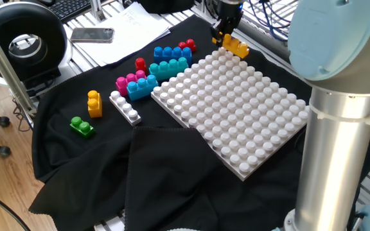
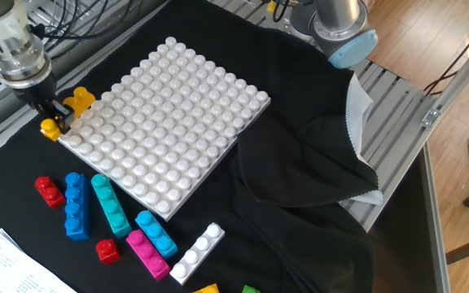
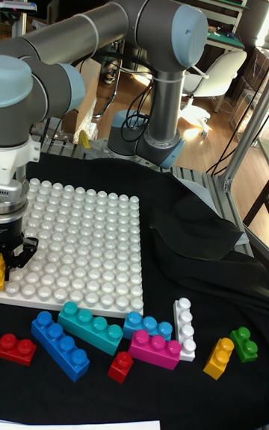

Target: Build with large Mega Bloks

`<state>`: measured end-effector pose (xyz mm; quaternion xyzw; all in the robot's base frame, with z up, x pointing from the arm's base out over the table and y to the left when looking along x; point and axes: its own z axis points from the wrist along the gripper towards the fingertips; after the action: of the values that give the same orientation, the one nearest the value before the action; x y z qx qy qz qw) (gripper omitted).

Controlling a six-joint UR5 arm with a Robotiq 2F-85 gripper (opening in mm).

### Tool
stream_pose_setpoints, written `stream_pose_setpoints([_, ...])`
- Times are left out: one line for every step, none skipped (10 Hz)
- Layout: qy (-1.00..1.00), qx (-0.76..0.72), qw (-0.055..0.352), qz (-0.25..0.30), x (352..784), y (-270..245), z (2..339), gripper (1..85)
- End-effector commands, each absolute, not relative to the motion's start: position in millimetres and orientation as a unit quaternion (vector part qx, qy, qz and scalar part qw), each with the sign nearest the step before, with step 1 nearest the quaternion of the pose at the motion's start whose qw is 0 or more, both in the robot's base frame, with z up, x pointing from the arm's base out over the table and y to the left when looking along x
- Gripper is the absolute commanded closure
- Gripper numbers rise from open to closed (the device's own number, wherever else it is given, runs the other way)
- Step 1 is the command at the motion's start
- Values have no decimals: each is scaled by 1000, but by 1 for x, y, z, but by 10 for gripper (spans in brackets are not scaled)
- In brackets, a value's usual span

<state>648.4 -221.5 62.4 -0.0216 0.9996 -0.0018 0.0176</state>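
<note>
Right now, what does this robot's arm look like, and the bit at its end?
The arm is thick grey metal tubes joined by rounded joints with pale blue caps. Its small black two-finger tool hangs under a white and silver wrist. Black cables trail nearby.

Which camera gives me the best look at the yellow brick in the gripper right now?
The other fixed view: the yellow brick shows along its length, held by the gripper at the white board's corner. One fixed view shows it small and far off. The tall fixed view catches only a sliver at the left edge.
</note>
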Motion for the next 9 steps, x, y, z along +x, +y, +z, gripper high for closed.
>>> stream_pose_setpoints([1000,14,19,-4,646,-217,56,843])
stream_pose_setpoints([999,21,25,-7,647,-218,50,843])
stream_pose_setpoints([999,26,29,-9,647,-220,44,843])
stream_pose_setpoints([999,24,31,-9,646,-221,40,843])
stream_pose_setpoints([999,14,28,-11,642,-223,37,843])
stream_pose_setpoints([1000,12,24,-6,639,-223,35,843])
stream_pose_setpoints([1000,0,14,-7,633,-224,34,843])
stream_pose_setpoints([1000,-7,-6,4,623,-219,33,843])
stream_pose_setpoints([1000,-7,-15,7,618,-217,33,843])
